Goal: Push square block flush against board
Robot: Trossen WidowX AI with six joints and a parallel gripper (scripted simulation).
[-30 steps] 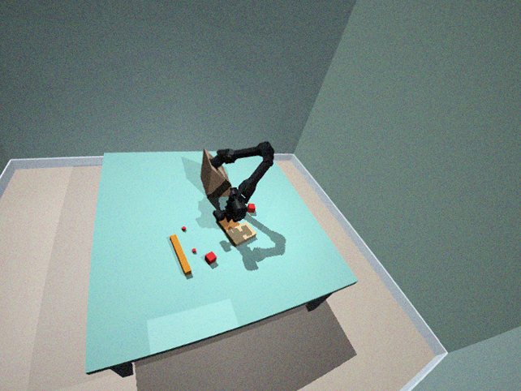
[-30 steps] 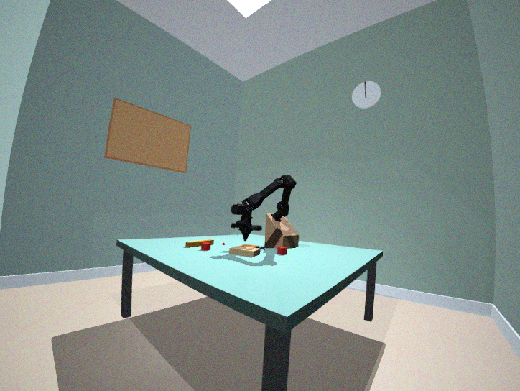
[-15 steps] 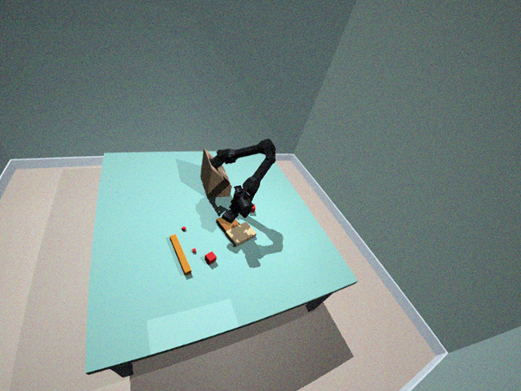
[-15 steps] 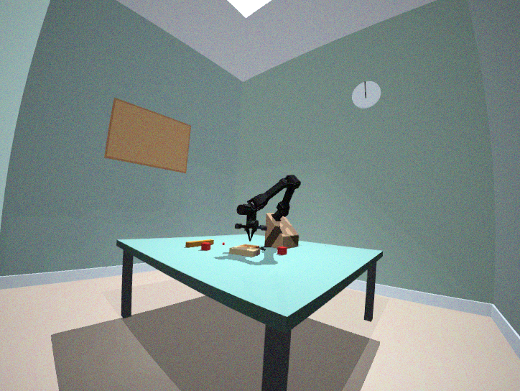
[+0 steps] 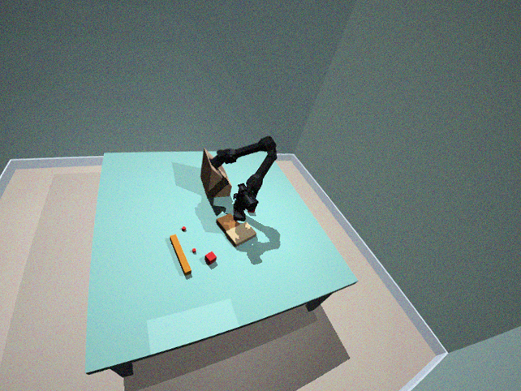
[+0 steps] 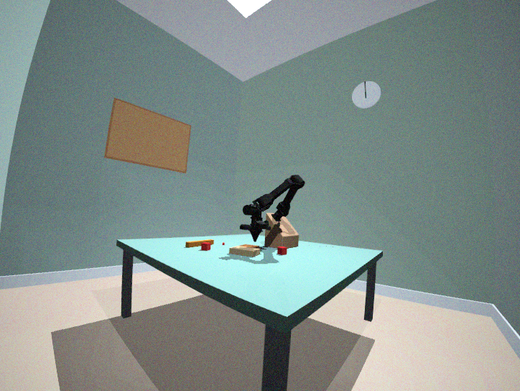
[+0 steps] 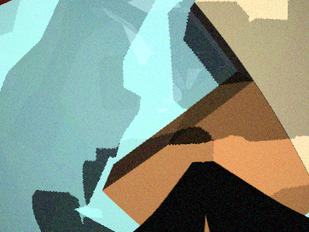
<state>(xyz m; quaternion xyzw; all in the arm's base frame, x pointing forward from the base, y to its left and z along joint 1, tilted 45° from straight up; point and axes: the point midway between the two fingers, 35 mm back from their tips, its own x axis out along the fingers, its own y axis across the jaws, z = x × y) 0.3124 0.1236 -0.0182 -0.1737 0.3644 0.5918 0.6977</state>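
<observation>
The orange-brown square block (image 5: 224,220) (image 6: 251,246) (image 7: 243,155) lies flat on the table. One side of it meets the long side of the pale tan board (image 5: 243,234) (image 6: 243,251) (image 7: 273,64), with only a thin dark seam between them in the wrist view. At one end the board sticks out past the block. In the top view their left edges look about in line; I cannot tell if they are exactly even. My gripper (image 5: 238,218) (image 6: 255,240) (image 7: 202,172) is shut and empty, pointing down a little above the block. It hides part of the block.
The wooden stand (image 5: 208,176) (image 6: 289,241) is by the arm's base. A red cube (image 5: 210,257) (image 6: 205,246) and an orange bar (image 5: 180,254) (image 6: 200,243) lie beyond the board. Another red cube (image 5: 252,210) (image 6: 281,250) lies on the other side. Two tiny red pieces lie near the bar.
</observation>
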